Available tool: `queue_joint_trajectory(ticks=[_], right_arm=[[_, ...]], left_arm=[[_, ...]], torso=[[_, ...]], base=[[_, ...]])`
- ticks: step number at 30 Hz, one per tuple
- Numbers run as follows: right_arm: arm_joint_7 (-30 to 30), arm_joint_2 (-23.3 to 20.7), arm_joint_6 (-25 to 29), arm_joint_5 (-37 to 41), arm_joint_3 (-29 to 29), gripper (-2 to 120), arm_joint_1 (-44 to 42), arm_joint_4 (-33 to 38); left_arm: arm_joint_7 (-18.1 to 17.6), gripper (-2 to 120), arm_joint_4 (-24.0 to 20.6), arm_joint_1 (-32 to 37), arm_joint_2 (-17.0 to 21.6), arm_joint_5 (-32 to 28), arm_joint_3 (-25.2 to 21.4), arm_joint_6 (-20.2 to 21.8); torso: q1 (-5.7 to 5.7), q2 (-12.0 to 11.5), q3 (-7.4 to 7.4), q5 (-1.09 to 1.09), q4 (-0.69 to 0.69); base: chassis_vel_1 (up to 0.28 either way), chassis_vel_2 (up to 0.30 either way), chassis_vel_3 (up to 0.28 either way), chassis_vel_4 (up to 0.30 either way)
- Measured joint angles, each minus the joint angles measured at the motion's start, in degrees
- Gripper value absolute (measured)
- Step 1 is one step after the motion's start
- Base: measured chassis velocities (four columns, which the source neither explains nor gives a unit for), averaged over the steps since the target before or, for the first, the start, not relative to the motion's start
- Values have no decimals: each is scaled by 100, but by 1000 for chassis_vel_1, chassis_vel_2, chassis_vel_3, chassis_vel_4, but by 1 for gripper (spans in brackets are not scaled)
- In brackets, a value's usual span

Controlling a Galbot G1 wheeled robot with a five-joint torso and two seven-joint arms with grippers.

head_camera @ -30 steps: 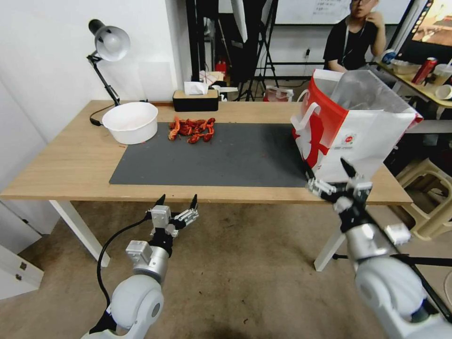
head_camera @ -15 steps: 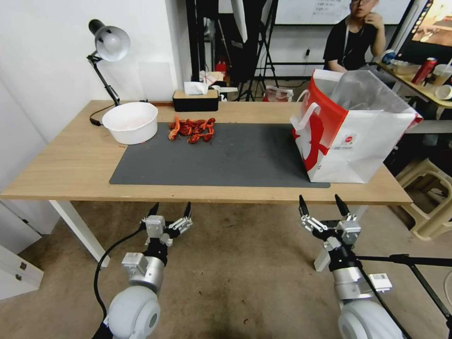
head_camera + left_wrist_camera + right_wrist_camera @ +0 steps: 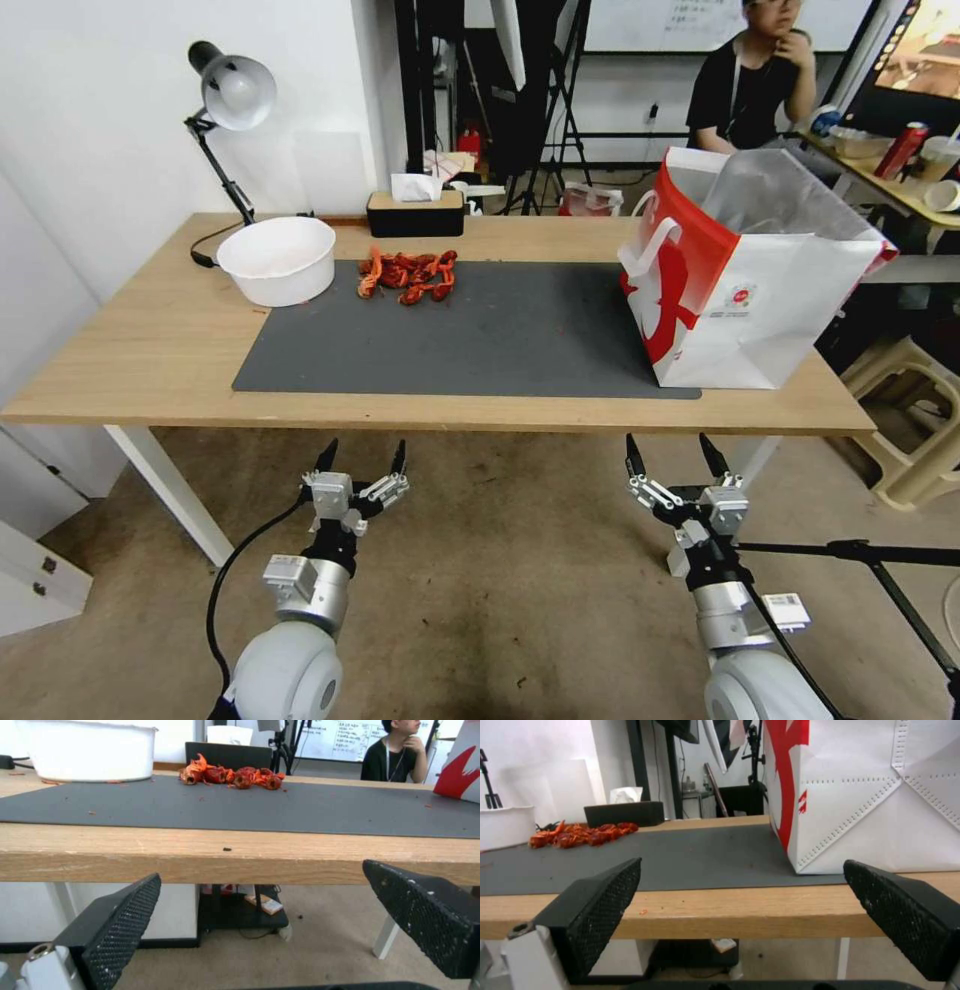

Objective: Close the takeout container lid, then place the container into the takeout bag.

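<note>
both grippers spread wide below the table edge

left gripper (image 3: 362, 455) and right gripper (image 3: 667, 452) hang in front of the table (image 3: 150, 350), fingers far apart, holding and touching nothing. takeout bag (image 3: 745, 275) stands upright on the table's right end, partly on the dark mat (image 3: 450, 340). right wrist view: the bag's stitched white side (image 3: 880, 795). left wrist view: red crayfish (image 3: 230, 776) beside a white bowl (image 3: 85, 752).

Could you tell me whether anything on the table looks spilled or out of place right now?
Yes: a pile of red crayfish lies loose on the dark mat, beside the white bowl rather than in it, with small crumbs scattered nearby. The takeout bag stands upright and looks fine.
</note>
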Motion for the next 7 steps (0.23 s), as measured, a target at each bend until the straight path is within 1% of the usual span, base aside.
queue_joint_trajectory(ticks=[7], right_arm=[[4,-4,-8,1,-4,100,4,0]], left_arm=[[-5,100,1,-2,-1,1,3,0]], torso=[[0,0,0,0,0]], base=[[0,0,0,0]])
